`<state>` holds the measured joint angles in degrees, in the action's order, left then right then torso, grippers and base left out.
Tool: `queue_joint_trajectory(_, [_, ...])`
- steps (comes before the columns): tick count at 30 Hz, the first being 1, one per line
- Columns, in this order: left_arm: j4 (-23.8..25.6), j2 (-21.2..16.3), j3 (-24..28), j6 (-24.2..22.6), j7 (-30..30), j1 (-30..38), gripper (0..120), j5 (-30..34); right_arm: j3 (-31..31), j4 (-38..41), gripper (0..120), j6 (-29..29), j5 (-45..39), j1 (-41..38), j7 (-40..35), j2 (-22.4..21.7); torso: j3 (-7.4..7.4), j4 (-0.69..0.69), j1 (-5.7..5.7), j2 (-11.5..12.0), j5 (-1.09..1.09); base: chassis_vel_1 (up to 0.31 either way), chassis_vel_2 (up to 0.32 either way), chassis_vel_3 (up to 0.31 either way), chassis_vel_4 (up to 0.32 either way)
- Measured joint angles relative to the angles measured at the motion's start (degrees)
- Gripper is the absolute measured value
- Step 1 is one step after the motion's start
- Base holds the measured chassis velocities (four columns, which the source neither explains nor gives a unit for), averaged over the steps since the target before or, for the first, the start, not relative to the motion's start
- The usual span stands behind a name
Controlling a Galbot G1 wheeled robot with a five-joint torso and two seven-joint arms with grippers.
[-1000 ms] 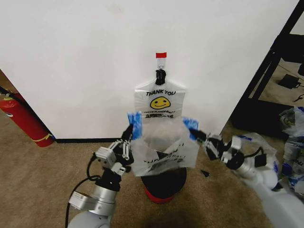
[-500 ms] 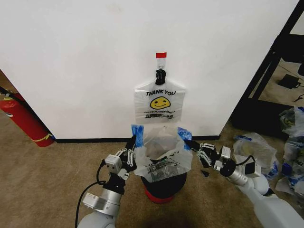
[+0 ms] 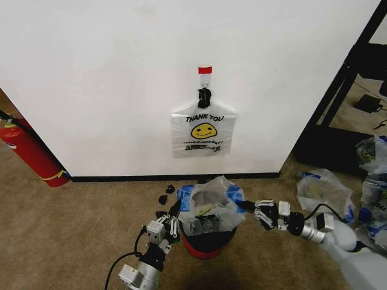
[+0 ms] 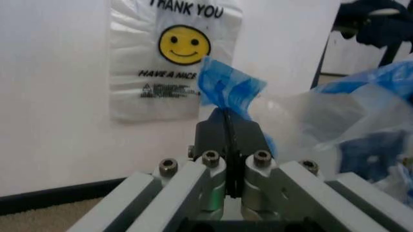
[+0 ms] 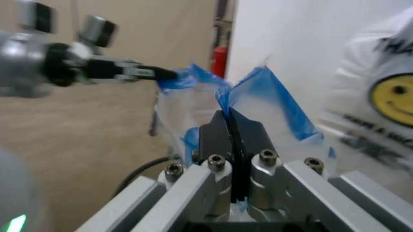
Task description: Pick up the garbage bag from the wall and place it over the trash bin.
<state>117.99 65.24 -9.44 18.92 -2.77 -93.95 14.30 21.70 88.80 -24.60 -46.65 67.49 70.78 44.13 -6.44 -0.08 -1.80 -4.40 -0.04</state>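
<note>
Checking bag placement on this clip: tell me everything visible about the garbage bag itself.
The garbage bag is thin, see-through, crinkled plastic with blue handle tips and black print. It is held above the trash bin, mouth open upward. The left gripper pinches one blue handle, the right gripper the other, both shut on it, just before the wall.

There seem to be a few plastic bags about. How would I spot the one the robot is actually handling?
Start at the white wall and drop to the black trash bin on the carpet below. The garbage bag is the see-through one held above that bin, its blue handle tips pinched by the left gripper and right gripper. The flat white THANK YOU bag hangs on the wall instead.
</note>
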Motion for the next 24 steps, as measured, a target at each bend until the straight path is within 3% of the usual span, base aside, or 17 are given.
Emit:
queue_joint_trajectory(5, [-0.9, -3.2, -1.5, 1.0, 2.2, 0.9, 0, -1.8, 0.5, -1.2, 0, 4.1, 0.4, -0.6, 9.0, -0.6, 0.00, 0.00, 0.00, 0.0, 0.00, 0.000, 0.000, 0.000, 0.000])
queue_joint_trajectory(14, [-2.8, -5.2, -1.3, 3.3, 6.8, 0.6, 0, -4.7, -0.8, -1.5, 0, 2.5, 4.0, 1.8, 9.3, 1.9, 0.00, 0.00, 0.00, 0.0, 0.00, 0.000, 0.000, 0.000, 0.000])
queue_joint_trajectory(17, [-4.9, -5.1, -1.0, 4.6, 7.9, 0.9, 0, -6.8, -1.1, -2.6, 0, 1.6, 5.2, 1.9, 8.4, 2.6, 0.00, 0.00, 0.00, 0.0, 0.00, 0.000, 0.000, 0.000, 0.000])
queue_joint_trajectory(20, [-10.1, -5.1, -0.9, 7.1, 9.3, 2.9, 0, -11.4, -1.8, -4.8, 0, 1.5, 5.9, 1.0, 7.3, 3.4, 0.00, -0.01, 0.00, 0.0, -0.03, 0.000, 0.000, 0.000, 0.000])
queue_joint_trajectory(24, [-8.2, -6.7, -1.5, 7.2, 9.6, 1.3, 0, -12.0, -1.2, -4.8, 0, 4.8, 4.6, 1.3, 11.9, 2.8, 0.00, 0.00, 0.00, 0.0, 0.00, 0.000, 0.000, 0.000, 0.000])
